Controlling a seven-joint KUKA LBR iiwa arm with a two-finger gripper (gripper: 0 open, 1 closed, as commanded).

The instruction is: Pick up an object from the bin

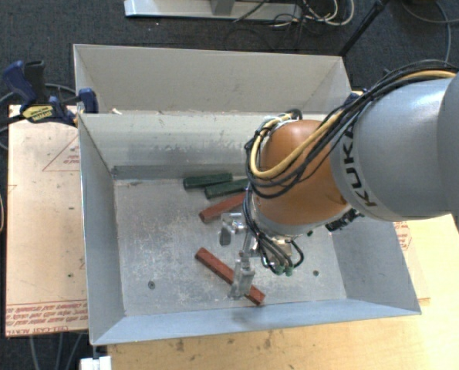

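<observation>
My gripper [240,282] hangs below the orange-covered wrist, near the front of the bin and about at its middle from left to right. Its tip comes down onto a long red-brown stick [216,264] that lies slanted on the bin floor, from upper left to lower right. The tip covers the stick about two thirds of the way along, and the stick's lower end shows just beyond it. A second red-brown stick [223,206] lies a little farther back, partly under the wrist.
Two dark green sticks [208,182] lie side by side near the back wall, left of the arm. The arm and its cables cover the right half of the bin. The front wall stands close below the gripper.
</observation>
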